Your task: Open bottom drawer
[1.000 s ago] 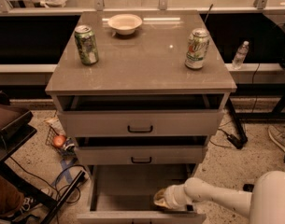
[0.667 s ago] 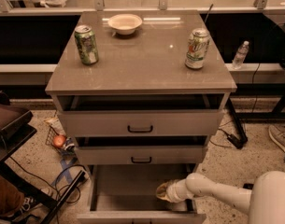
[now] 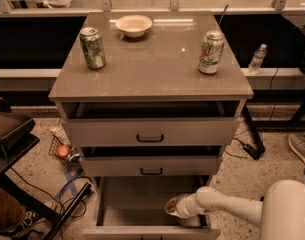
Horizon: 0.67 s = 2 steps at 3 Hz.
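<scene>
- The gripper [image 3: 172, 206] sits inside the bottom drawer [image 3: 134, 199], near its right wall. Whether it is open or closed cannot be told.
- The bottom drawer is pulled well out, and its front panel lies just on the camera's side of the gripper.
- Directly above the gripper, the middle drawer [image 3: 192, 166] and top drawer [image 3: 202, 131] stand slightly ajar.
- Higher still, the tabletop [image 3: 152, 74] carries a green can [image 3: 92, 47], a pale can [image 3: 211, 51] and a bowl [image 3: 134, 25].

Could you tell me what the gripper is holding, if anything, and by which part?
Cannot tell: the gripper sits inside the open bottom drawer, no hold visible.
</scene>
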Available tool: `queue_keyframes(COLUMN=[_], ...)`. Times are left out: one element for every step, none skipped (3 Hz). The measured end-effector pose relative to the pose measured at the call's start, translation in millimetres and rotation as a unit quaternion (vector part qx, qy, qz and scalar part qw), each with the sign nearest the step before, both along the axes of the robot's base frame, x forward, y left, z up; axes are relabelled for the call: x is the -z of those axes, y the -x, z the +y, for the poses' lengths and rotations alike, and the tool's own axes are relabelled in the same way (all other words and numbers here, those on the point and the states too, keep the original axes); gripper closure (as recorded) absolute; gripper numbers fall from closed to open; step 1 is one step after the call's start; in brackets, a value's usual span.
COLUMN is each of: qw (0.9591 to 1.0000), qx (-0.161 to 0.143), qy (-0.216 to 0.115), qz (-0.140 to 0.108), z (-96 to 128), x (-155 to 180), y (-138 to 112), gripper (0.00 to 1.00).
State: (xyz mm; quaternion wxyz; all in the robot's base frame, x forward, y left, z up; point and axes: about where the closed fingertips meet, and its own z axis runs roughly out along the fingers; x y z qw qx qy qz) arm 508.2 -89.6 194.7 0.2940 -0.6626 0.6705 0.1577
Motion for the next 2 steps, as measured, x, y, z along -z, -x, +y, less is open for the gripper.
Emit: queue_keyframes(qw=[0.9998,0.9982], qx=[-0.002,0.011], qy=[0.011,0.055], qz=[0.017,0.018], z=[-2,-35], x=[29,40], y=[7,22], gripper=[1.0,1.0])
